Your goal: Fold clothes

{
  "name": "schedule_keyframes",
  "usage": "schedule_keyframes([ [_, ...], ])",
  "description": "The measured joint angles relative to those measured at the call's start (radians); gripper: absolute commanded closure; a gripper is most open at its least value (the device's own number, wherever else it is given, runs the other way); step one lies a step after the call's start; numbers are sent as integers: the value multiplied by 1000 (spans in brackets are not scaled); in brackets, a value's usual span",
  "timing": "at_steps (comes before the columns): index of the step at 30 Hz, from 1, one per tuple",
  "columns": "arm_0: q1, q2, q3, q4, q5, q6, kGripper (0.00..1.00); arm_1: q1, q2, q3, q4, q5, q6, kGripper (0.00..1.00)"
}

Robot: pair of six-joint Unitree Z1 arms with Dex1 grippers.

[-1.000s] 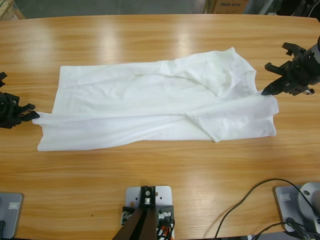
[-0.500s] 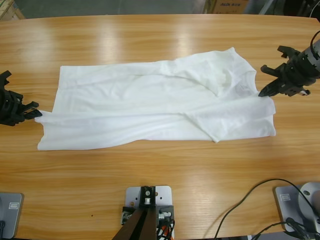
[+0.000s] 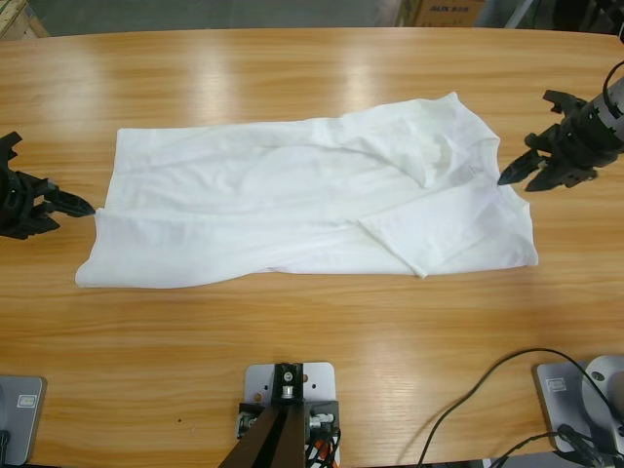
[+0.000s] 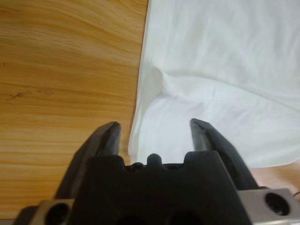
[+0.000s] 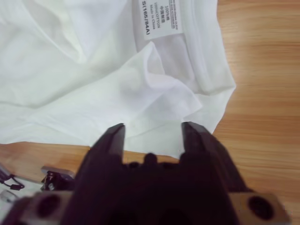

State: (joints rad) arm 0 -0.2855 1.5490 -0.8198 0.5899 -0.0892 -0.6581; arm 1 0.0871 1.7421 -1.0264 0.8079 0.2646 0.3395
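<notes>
Both claws now released, T-shirt (image 3: 292, 205) lying flat

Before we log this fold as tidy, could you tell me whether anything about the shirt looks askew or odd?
Yes. The T-shirt lies folded lengthwise on the table, but unevenly: its collar end bunches into diagonal creases and a flap comes to a point at the near edge. The size label lies exposed. Both the left gripper and right gripper are open, holding nothing.
</notes>
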Motion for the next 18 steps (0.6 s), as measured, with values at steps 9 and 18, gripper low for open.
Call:
schedule_keyframes([
  [9, -40, -73, 2, 0, 0, 0, 13, 3, -47, -3, 2, -5, 0, 0],
  [18, -100, -76, 4, 0, 0, 0, 142, 18, -77, -3, 2, -5, 0, 0],
])
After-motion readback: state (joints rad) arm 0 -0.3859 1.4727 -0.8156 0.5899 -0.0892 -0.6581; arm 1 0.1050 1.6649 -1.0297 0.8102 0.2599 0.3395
